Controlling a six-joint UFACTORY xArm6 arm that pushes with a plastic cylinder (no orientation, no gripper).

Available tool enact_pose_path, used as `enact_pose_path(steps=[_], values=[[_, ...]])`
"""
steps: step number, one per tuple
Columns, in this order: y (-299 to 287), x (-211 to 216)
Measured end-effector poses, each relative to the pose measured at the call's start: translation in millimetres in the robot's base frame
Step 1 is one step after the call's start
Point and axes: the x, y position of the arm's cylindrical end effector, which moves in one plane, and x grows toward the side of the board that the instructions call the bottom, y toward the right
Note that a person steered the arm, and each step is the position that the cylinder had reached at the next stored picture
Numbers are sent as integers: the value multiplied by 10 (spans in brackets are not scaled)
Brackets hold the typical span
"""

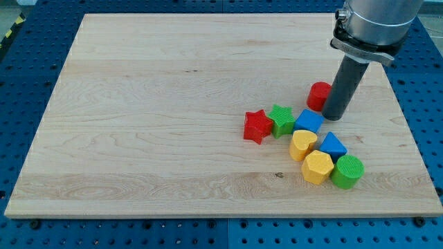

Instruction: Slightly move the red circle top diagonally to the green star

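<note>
My tip (337, 115) rests on the wooden surface (159, 104) at the view's right, touching or just beside the right edge of the red circle (318, 95), which it partly hides; the rod carries no gripper, so nothing is held. Just below and left of my tip lies a blue block (309, 121), its shape unclear. The green star (281, 119) sits left of that blue block, down and to the left of the red circle, with a red star (257, 126) touching its left side. Below the blue block come a yellow heart (302, 144), a blue triangle (333, 146), a yellow hexagon (318, 167) and a green round block (347, 171), packed close together. Around the surface is a blue perforated bench (426, 83).
</note>
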Motion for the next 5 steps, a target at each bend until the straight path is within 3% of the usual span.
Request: enact_pose_path(steps=[5], values=[[-168,-29]])
